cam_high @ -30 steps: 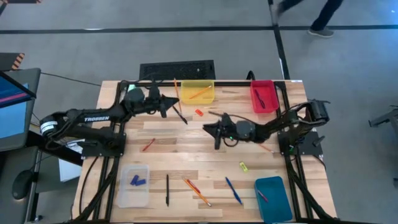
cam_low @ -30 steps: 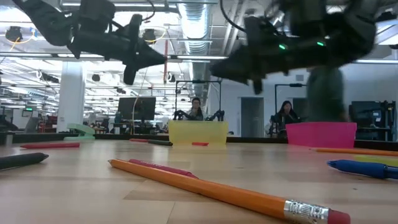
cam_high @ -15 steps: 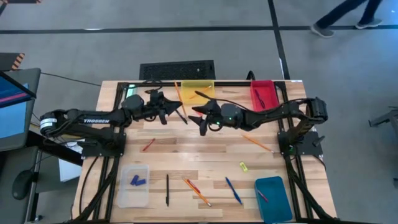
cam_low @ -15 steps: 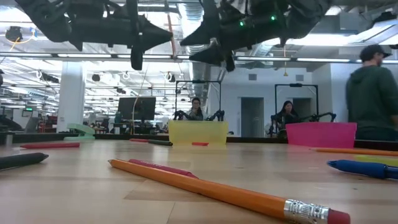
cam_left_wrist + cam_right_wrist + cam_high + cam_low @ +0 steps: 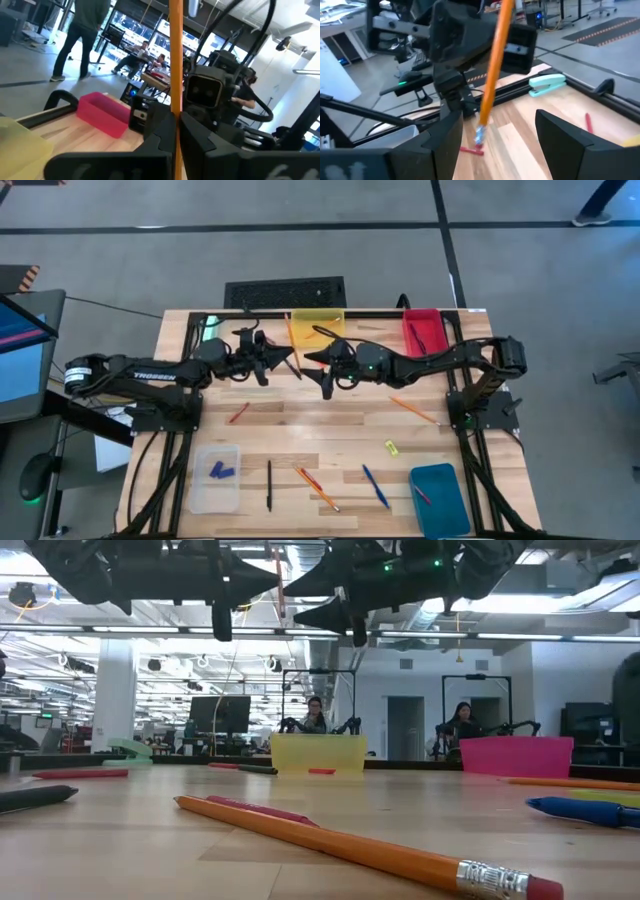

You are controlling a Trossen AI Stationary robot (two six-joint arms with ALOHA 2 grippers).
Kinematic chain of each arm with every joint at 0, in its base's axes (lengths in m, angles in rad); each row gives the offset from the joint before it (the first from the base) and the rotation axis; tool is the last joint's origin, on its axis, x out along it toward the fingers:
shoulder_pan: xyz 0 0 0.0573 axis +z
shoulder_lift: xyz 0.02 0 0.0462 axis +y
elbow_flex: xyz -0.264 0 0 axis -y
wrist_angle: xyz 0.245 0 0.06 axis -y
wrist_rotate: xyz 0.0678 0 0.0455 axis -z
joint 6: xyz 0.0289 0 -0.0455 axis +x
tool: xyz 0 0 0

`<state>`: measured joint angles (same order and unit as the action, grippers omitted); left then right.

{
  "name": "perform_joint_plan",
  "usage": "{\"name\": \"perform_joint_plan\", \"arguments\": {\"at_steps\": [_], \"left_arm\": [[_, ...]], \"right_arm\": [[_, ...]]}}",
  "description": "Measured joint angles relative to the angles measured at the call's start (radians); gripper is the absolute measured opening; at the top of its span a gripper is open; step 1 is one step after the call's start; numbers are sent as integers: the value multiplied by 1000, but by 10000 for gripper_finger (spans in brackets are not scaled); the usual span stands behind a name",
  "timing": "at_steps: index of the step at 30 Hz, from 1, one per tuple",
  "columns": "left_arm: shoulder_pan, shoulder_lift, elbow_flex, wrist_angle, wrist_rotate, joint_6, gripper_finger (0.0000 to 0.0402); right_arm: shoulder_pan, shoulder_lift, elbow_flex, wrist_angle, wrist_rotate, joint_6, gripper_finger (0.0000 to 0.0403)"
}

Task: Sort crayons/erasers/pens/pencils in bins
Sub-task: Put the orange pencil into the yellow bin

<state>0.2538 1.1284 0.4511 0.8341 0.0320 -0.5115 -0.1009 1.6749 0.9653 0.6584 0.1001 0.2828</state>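
My left gripper (image 5: 286, 360) is shut on a long orange pencil (image 5: 292, 340), held in the air in front of the yellow bin (image 5: 318, 330). My right gripper (image 5: 314, 373) faces it from the table's right, open. Its two fingers stand on either side of the pencil's eraser end (image 5: 479, 136) without touching it. The red bin (image 5: 421, 333) is at the far right, the teal bin (image 5: 438, 498) at the near right. The clear bin (image 5: 215, 478), at the near left, holds blue erasers (image 5: 220, 471). My left gripper pinches the pencil near the middle of its shaft (image 5: 175, 107) between its two fingers. The fingers come about level from the table's left and lie across the pencil. The pencil is lifted clear and slanted, its eraser end lower and toward the near edge.
On the table lie a red crayon (image 5: 238, 413), a black pen (image 5: 269, 485), an orange pencil beside a red crayon (image 5: 318, 489), a blue pen (image 5: 376, 486), a yellow eraser (image 5: 391, 447) and another pencil (image 5: 413, 410). A green stapler (image 5: 547, 82) lies at the far left.
My left gripper has lifted the pencil higher, keeping hold of it. My right gripper has risen from the middle of the table and gone toward the far left, up to the pencil.
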Motion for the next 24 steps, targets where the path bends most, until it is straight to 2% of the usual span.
{"name": "perform_joint_plan", "arguments": {"at_steps": [9, 13, 17, 24], "left_arm": [[-46, 103, 26, 121, -13, 0, 2], [-51, 155, 45, 141, -14, 0, 2], [-51, 179, 46, 203, -2, 0, 1], [-51, 181, 46, 196, 16, 54, 0]], "right_arm": [[2, 0, 0, 12, 0, -3, 258], [2, 0, 0, 15, 0, -4, 234], [3, 0, 0, 8, 0, -6, 176], [3, 0, 0, -33, 0, -32, 32]]}}
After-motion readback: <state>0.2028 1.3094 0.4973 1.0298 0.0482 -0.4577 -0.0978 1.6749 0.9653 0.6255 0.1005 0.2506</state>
